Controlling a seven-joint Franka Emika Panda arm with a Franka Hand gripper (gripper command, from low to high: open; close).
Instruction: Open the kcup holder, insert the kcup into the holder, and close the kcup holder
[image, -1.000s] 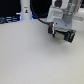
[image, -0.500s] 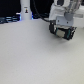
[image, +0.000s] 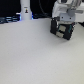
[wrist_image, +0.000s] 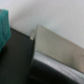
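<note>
In the exterior view my gripper (image: 62, 31) hangs from the white arm at the back of the table, on the exterior view's right. Its dark fingers blur into a black shape beneath them, so I cannot tell whether it is open or shut. The wrist view is blurred. A black boxy form (wrist_image: 50, 70) that may be the kcup holder fills one corner of it, with a pale flat slab (wrist_image: 57, 45) right behind. The kcup shows in neither view.
A white bottle-like post (image: 25, 10) with a blue glow stands at the back, on the exterior view's left. The white tabletop (image: 35, 55) spreads toward the front. A teal object (wrist_image: 4, 27) sits at the wrist view's edge.
The gripper has moved up and back and a little to the right at the back right of the table; the black shape beneath it and the arm's cable have changed too.
</note>
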